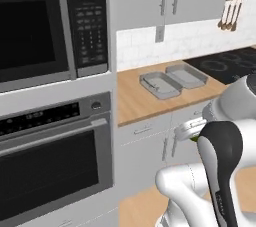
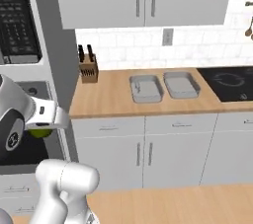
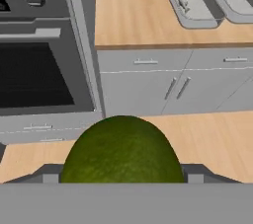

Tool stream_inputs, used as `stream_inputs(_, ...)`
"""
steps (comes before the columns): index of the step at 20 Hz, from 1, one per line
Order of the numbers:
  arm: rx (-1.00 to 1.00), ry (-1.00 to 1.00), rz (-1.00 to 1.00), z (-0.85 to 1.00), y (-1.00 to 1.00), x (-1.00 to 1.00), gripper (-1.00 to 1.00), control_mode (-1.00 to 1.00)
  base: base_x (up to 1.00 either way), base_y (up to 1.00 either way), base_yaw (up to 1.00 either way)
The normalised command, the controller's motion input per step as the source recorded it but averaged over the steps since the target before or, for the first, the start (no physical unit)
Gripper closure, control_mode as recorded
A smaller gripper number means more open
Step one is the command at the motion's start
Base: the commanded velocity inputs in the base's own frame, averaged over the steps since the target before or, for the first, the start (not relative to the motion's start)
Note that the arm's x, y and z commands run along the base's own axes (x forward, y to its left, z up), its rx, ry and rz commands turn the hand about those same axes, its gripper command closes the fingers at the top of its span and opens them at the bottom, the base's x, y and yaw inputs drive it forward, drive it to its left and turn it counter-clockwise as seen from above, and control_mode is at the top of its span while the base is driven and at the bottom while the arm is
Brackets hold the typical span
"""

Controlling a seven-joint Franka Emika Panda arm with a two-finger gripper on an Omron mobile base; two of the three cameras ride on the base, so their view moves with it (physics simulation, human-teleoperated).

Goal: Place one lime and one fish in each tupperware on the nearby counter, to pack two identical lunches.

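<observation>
Green lime (image 3: 122,150) sits gripped in my pincer (image 3: 122,181); the two grey tupperware trays (image 3: 195,6) lie ahead and to the right on the wooden worktop (image 3: 143,18), well apart from it, side by side.

A domestic kitchen is shown. A long light-brown wood-grain countertop (image 2: 113,97) is carried on pale grey cabinet fronts with slim bar handles (image 2: 143,154). At nine o'clock, a black microwave (image 1: 50,21) is stacked above a steel-fronted built-in oven (image 1: 50,161). A black glass cooktop (image 2: 230,84) is set at three o'clock, a wooden knife block (image 2: 88,67) at eleven, before a white tiled backsplash (image 2: 197,45).
</observation>
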Motion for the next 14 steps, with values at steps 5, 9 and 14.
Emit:
stream_inputs(5, 0.0, 0.0, 0.0, 0.0, 0.0, 0.0, 1.0, 1.0, 0.94, -0.98, 0.16)
stream_inputs(9, 0.0, 0.0, 0.0, 0.0, 0.0, 0.0, 1.0, 1.0, 1.0, -0.69, 0.3)
stream_inputs(14, 0.0, 0.0, 0.0, 0.0, 0.0, 0.0, 1.0, 1.0, 0.98, -0.51, 0.34)
